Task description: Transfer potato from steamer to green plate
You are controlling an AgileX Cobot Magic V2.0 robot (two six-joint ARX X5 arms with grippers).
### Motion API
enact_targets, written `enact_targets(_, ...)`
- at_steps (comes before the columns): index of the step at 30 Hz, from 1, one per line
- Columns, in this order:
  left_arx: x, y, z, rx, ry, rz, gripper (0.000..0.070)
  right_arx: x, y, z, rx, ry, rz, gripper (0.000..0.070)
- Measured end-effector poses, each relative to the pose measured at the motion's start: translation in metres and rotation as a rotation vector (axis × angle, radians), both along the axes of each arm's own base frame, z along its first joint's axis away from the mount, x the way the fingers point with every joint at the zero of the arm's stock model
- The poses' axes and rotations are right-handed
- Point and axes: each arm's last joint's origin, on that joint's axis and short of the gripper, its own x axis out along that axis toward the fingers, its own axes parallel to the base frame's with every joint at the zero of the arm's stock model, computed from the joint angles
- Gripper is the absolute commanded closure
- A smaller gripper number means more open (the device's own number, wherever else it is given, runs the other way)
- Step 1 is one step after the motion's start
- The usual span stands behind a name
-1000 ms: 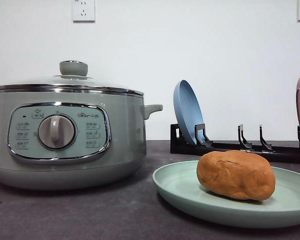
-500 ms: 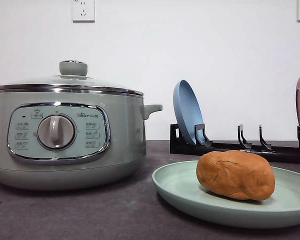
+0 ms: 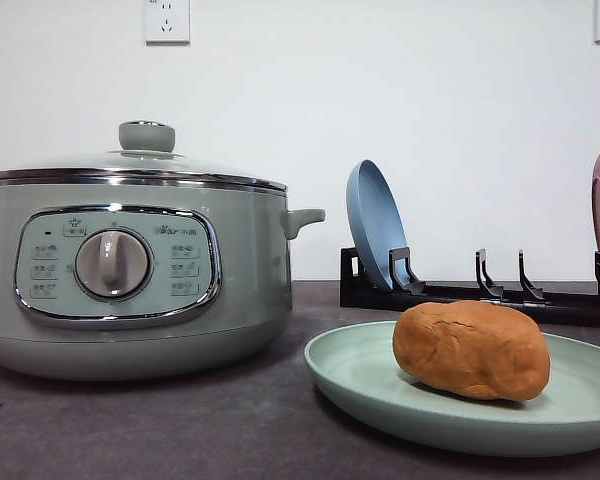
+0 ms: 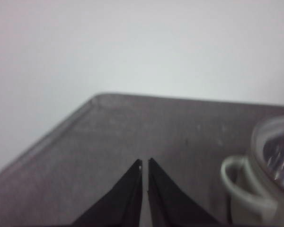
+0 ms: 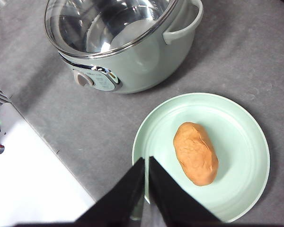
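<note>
Well, steamer [image 3: 130, 270] logo too small to read; I see creased orange-brown potato [image 3: 472, 349] on green plate [image 3: 360, 375]; left pincer [image 4: 145, 163] & right pincer [image 5: 146, 161] both pressed together.

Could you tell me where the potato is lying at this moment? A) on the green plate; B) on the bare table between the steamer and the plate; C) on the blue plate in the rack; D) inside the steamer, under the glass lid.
A: the potato lies on the green plate, beside the steamer, whose glass lid is on; the right wrist view shows the same.
</note>
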Motion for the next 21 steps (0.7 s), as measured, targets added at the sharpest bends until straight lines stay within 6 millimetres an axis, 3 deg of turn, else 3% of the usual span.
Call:
enact_targets(4, 0.002, 0.000, -0.025, -0.008, 0.039, 0.000, 0.0685, 0.000, 0.000, 0.000, 0.000, 0.000, 0.000, 0.0700)
enact_targets(14, 0.006, 0.001, -0.056, -0.014, 0.099, 0.000, 0.0685, 0.000, 0.000, 0.000, 0.000, 0.000, 0.000, 0.0700)
enact_targets(21, 0.008, 0.001, -0.062, -0.017, 0.114, 0.001, 0.0685, 0.000, 0.000, 0.000, 0.000, 0.000, 0.000, 0.0700)
